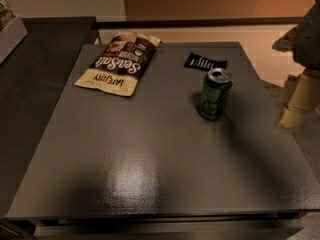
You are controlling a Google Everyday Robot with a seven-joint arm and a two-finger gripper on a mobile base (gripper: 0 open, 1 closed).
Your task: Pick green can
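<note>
The green can (215,94) stands upright on the grey table (150,154), right of the middle, with its silver top and pull tab facing up. My gripper (295,104) hangs at the right edge of the view, beyond the table's right side, well to the right of the can and apart from it. It holds nothing that I can see.
A flat brown snack bag (120,62) lies at the back left of the table. A small black wrapper (205,62) lies just behind the can. A dark counter (35,69) adjoins the table on the left, with a pale box (9,29) on it.
</note>
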